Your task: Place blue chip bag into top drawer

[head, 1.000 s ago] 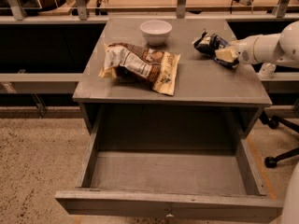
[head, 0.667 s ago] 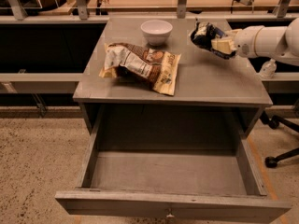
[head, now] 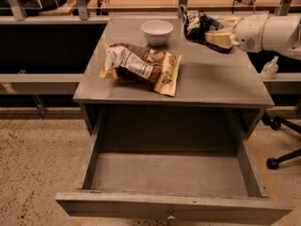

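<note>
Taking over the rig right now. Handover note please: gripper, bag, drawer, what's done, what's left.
Gripper: shut on the blue chip bag, held off the cabinet top near its back right corner.
Top drawer: pulled fully open at the front, nothing in it.
Also on the cabinet top: brown snack bag and white bowl, both left of the gripper.
Done: bag grasped and lifted, drawer open.
Left: carry the bag forward over the drawer, lower it in, release.
</note>
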Action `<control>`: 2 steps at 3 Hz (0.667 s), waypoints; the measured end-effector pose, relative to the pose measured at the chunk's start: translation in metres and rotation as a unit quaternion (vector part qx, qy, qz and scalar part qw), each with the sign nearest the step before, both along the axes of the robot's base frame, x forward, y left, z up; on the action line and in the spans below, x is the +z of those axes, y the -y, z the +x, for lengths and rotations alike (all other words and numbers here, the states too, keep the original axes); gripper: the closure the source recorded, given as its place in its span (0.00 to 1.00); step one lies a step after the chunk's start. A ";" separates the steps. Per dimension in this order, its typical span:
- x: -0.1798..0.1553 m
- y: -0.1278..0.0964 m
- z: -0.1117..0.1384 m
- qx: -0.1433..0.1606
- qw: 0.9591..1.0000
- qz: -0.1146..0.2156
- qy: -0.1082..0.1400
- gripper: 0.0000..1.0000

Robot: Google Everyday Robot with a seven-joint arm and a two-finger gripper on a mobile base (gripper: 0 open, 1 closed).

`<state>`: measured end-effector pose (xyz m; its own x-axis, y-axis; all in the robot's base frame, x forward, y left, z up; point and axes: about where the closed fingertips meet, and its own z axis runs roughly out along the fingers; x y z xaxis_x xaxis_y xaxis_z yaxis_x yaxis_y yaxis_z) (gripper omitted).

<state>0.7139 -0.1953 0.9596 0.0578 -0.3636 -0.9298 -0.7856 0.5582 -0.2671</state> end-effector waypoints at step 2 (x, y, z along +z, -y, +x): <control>0.026 -0.008 -0.040 0.008 1.000 0.011 -0.003 1.00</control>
<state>0.6735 -0.1872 0.9854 0.0584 -0.3425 -0.9377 -0.7961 0.5508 -0.2507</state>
